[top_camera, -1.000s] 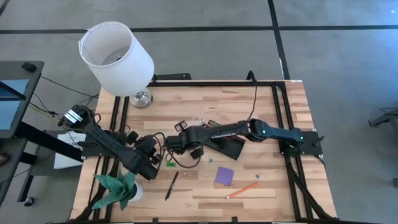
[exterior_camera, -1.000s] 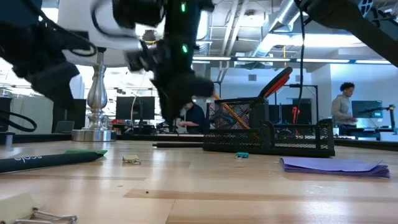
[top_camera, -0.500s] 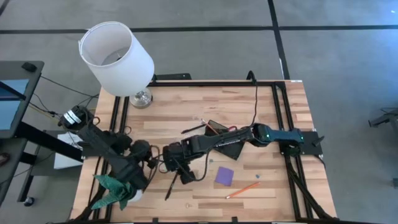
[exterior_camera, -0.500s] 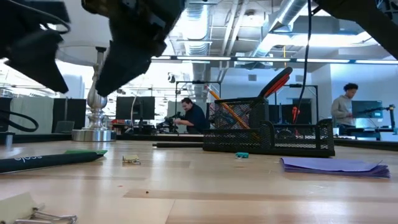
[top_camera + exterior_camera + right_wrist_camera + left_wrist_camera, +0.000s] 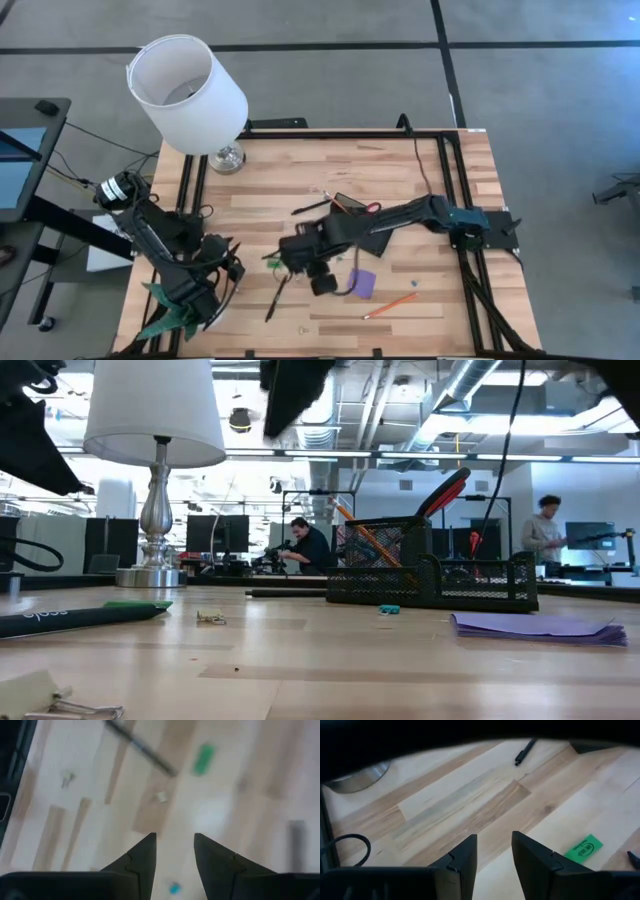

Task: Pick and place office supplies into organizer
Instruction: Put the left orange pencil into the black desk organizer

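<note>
**Right arm is nearer the black pen; both jaws apart and empty**

Starting at the left, your left gripper (image 5: 492,851) hovers over the counter's (image 5: 400,170) left front area, close to the green paper plant (image 5: 178,300). Its jaws stand apart with nothing between them. From its wrist view a green piece (image 5: 583,848) lies on the wood just off to one side.

Moving toward the middle, the black pen (image 5: 276,298) lies flat on the counter, its long axis running roughly front to back with a slight slant. Your right gripper (image 5: 174,851) reaches across to the centre, just beside that pen, so the right arm looks the nearer of the two. Its jaws are also apart and empty. To take the pen you would likely need them turned across its length.

Further right lie the purple note pad (image 5: 362,283) and an orange pencil (image 5: 390,305). Behind them stands the organizer (image 5: 430,570), already holding the red-handled scissors (image 5: 443,492).

The counter is pale wood planking with a white-shaded lamp (image 5: 186,95) at its back left corner. Beyond it, the low view shows an office with people at desks.
</note>
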You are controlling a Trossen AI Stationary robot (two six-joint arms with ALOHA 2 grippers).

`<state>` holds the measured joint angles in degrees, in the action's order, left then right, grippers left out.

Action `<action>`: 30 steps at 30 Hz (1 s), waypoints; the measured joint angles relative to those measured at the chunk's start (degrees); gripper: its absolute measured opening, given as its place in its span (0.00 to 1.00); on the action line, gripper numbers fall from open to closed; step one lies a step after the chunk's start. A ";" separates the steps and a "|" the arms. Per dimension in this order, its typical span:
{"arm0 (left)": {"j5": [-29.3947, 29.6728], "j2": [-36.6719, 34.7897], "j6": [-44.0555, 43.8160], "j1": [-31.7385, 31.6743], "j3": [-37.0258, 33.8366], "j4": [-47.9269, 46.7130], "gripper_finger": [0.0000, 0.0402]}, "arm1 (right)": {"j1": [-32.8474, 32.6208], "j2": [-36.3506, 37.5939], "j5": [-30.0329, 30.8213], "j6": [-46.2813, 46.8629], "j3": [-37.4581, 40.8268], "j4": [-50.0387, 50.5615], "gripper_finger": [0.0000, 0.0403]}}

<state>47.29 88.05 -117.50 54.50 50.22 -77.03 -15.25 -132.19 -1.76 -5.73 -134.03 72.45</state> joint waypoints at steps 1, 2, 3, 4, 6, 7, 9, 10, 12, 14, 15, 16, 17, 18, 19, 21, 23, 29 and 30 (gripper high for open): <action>0.04 0.00 -0.03 -0.01 0.00 -0.03 0.30 | 0.02 1.66 1.58 -0.21 -0.01 0.29 0.31; 0.23 0.00 -0.06 -0.04 0.00 -0.11 0.30 | 0.02 3.46 3.17 -0.29 -0.01 0.80 0.31; 0.39 0.00 -0.06 -0.04 0.00 -0.15 0.30 | 0.09 5.18 4.58 -0.29 -0.01 0.86 0.31; 0.42 0.00 -0.04 -0.02 -0.02 -0.17 0.30 | 0.20 6.84 5.78 -0.29 -0.05 0.64 0.31; 0.51 0.00 -0.03 -0.02 -0.02 -0.63 0.30 | 0.32 10.20 8.08 -0.27 -0.05 1.11 0.31; 0.56 0.00 -0.17 -0.02 0.00 -1.22 0.30 | 0.50 11.78 9.25 -0.27 -0.05 0.83 0.31; 0.55 0.00 -1.01 -0.02 -0.01 -2.40 0.30 | 0.87 14.65 10.99 0.21 -0.05 -0.12 0.31; 0.55 0.00 -1.31 -0.02 0.00 -2.79 0.30 | 1.08 15.79 11.64 0.71 -0.03 -1.06 0.31; 0.57 0.00 -1.63 -0.04 -0.02 -3.12 0.30 | 1.54 17.44 12.44 1.49 0.49 -3.72 0.32; 0.55 0.00 -1.70 -0.04 -0.02 -3.07 0.30 | 1.77 17.82 12.44 1.87 0.85 -5.13 0.32; 0.48 0.00 -1.62 -0.04 -0.02 -3.09 0.30 | 1.77 17.74 12.43 1.82 1.21 -5.50 0.32; -0.08 0.00 -0.82 -0.04 -0.02 -3.09 0.30 | 1.73 17.54 12.37 1.51 1.48 -5.58 0.32; -1.27 0.00 0.88 -0.04 -0.02 -3.12 0.30 | 1.71 17.38 12.40 1.42 2.01 -5.73 0.32; -2.89 0.00 3.49 -0.04 -0.02 -3.32 0.30 | 1.64 17.13 12.39 1.48 2.70 -5.93 0.32; -4.56 0.00 6.75 -0.04 -0.02 -3.82 0.30 | 1.72 16.96 12.38 1.85 3.61 -6.52 0.32; -6.87 0.00 12.90 -0.32 -0.02 -5.02 0.30 | 2.02 16.73 12.35 2.62 5.84 -7.26 0.32; -8.55 -0.23 16.42 -1.34 -0.02 -4.42 0.30 | 2.28 16.71 12.35 2.70 8.24 -9.74 0.32; -17.27 -1.43 38.76 -7.48 2.21 2.30 0.30 | 3.37 16.73 12.35 2.68 11.46 -12.38 0.32; -17.11 -1.46 42.89 -8.68 2.86 3.43 0.30 | 3.60 16.73 12.35 2.71 11.52 -12.50 0.32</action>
<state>30.17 86.59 -74.61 45.82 53.08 -73.60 -11.65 -115.46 10.58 -3.02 -122.51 59.95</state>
